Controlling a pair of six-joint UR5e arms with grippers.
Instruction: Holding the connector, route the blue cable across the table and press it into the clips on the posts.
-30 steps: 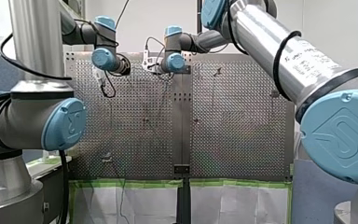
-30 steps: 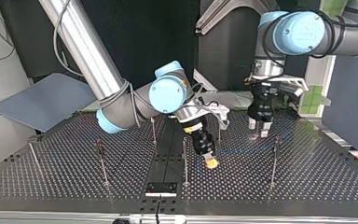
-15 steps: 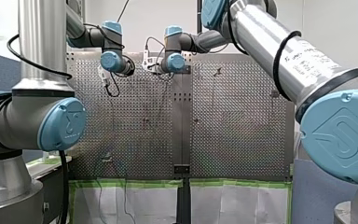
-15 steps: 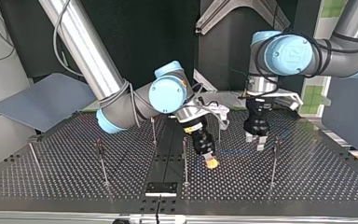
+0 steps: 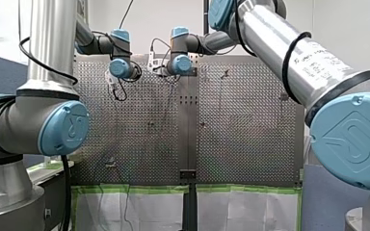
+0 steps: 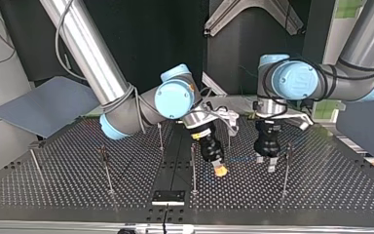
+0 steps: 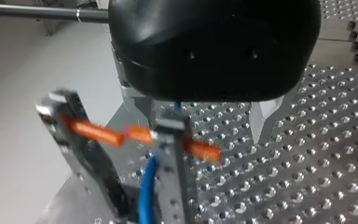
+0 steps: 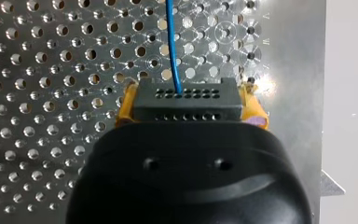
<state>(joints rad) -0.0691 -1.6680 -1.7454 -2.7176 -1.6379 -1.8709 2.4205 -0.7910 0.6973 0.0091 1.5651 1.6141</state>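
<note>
My right pincer (image 6: 219, 168) is clamped on the black connector (image 8: 186, 100), with yellow pads (image 8: 126, 109) pinching both ends. The blue cable (image 8: 173, 42) runs out at twelve o'clock over the perforated worktop (image 6: 321, 187). My left pincer (image 7: 205, 114) hangs with its fingers (image 7: 266, 119) apart, and the cable seems to pass between them. A post (image 7: 175, 177) with an orange clip (image 7: 100, 131) stands just ahead, at the pincer's seven o'clock. I'd call this the routing step: the cable is already seated in the clip. Next, the left should move on from that clip while the right holds tension.
</note>
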